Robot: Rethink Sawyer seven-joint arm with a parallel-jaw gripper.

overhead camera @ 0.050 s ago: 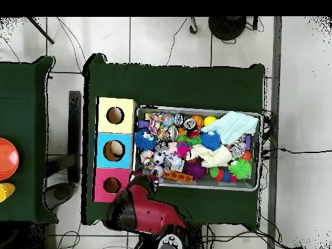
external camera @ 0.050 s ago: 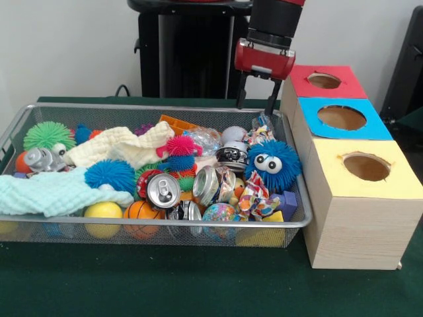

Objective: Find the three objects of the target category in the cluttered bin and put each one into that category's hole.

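Gripper (external camera @ 0.050 s ago: 256,100) hangs at upper centre of the front view, above the far right corner of the wire mesh bin (external camera @ 0.050 s ago: 142,232); its two dark fingers (external camera @ 0.050 s ago: 271,98) point down, spread apart, with nothing between them. In the overhead view the gripper (overhead camera @ 0.050 s ago: 144,183) shows at lower left of the bin (overhead camera @ 0.050 s ago: 260,150), beside the red box. The bin occupies the left and centre of the front frame on a green table (external camera @ 0.050 s ago: 198,284). Contents: silver drink cans (external camera @ 0.050 s ago: 162,191) at lower centre, a second can (external camera @ 0.050 s ago: 206,185) tilted just right of it, a blue fuzzy toy with googly eyes (external camera @ 0.050 s ago: 272,164) at right, a blue spiky ball (external camera @ 0.050 s ago: 110,174), a green spiky ball (external camera @ 0.050 s ago: 48,135) at upper left, a pink spiky ball (external camera @ 0.050 s ago: 179,145), a cream cloth (external camera @ 0.050 s ago: 119,148), a pale mint cloth (external camera @ 0.050 s ago: 53,193) at lower left, a small basketball (external camera @ 0.050 s ago: 141,212) and a yellow ball (external camera @ 0.050 s ago: 102,212) against the near wall. To the right of the bin stand three wooden boxes in a row, touching, each with a round hole on top: red-topped box (external camera @ 0.050 s ago: 324,81) farthest up the frame, blue-topped box (external camera @ 0.050 s ago: 342,118) in the middle, yellow-topped box (external camera @ 0.050 s ago: 367,168) lowest. Which category is the target cannot be told.
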